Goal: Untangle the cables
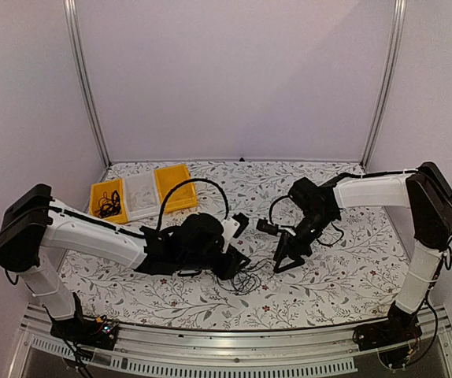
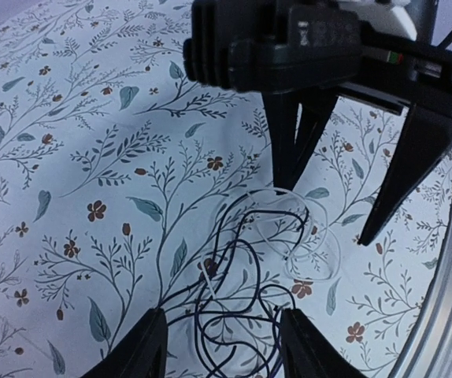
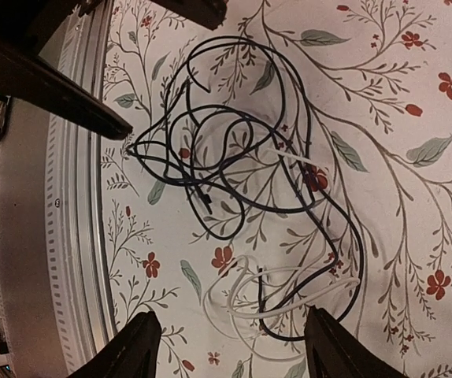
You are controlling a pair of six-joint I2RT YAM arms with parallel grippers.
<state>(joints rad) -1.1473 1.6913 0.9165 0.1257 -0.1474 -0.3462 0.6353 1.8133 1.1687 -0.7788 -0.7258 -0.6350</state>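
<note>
Tangle of thin cables (image 3: 250, 181) lies loose on the floral tablecloth (image 1: 352, 276), toward 6 o'clock of the table in the overhead view and close to the metal rail (image 3: 61, 236) at the near edge. The left gripper (image 2: 222, 315) stands with jaws spread and nothing pinched, dark strands running between its fingers. The right gripper (image 3: 232, 315), wider open and empty, hangs at about 2 o'clock from the heap.

With both pincers crowding one small heap, a closing move could knock fingers together. A pinch that takes two crossed strands at once would likely draw the loops tighter when pulled. Any drag toward 6 o'clock risks spilling slack over the rail.

The heap is a flat scribble of overlapping dark loops, unknotted to the eye. A white strand (image 3: 297, 301) is woven through its 6 o'clock side in the right wrist view, pale against the cloth and easily missed.
</note>
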